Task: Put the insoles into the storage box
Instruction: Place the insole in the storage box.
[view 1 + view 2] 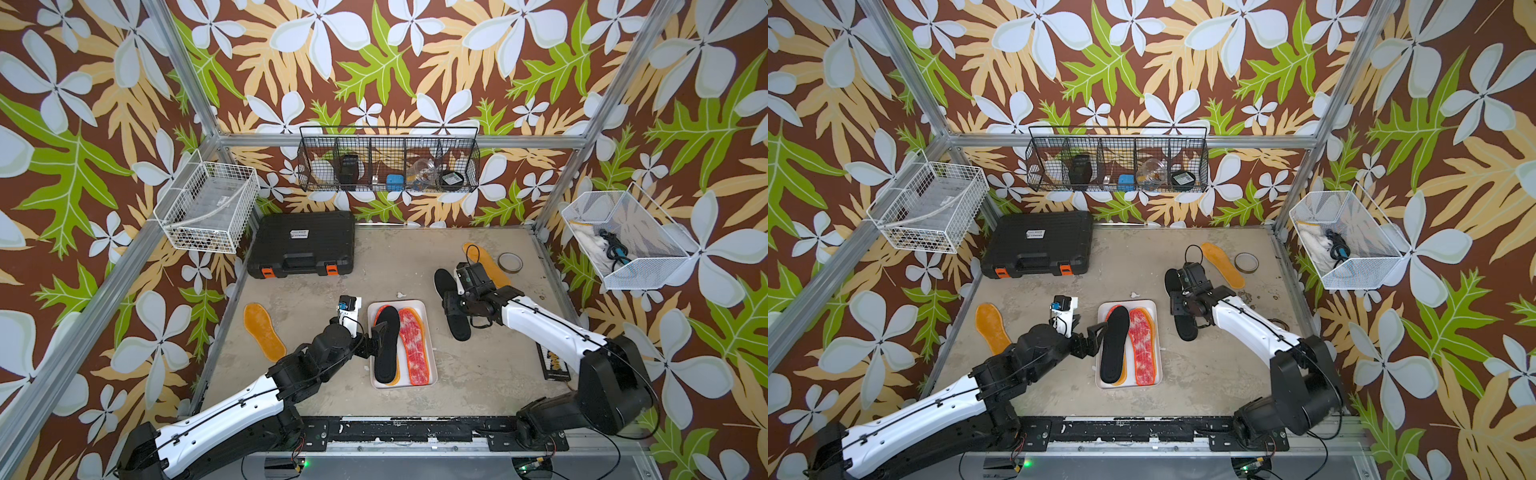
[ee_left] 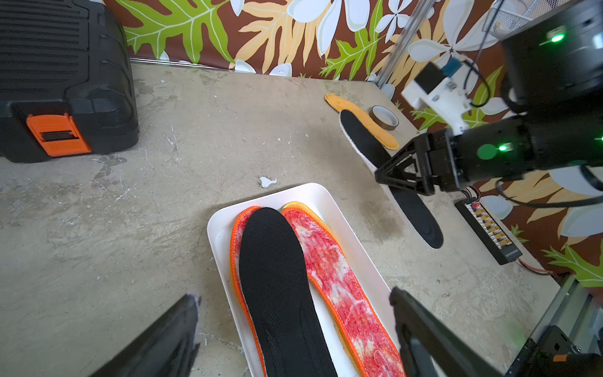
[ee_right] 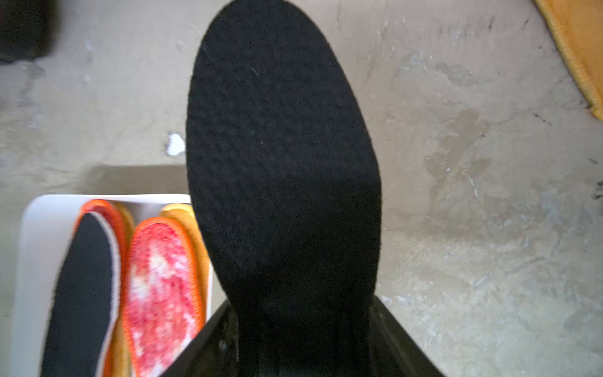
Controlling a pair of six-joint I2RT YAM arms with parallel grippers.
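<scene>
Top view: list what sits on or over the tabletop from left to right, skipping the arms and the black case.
Near orange-yellow insole → storage box → black insole outside the box → far orange-yellow insole → tape roll.

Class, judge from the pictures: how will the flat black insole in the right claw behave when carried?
Probably fairly stiff: the flat black fabric-faced insole juts from the right claw without drooping. Likely light, being thin. Its textured face should resist slipping.
</scene>
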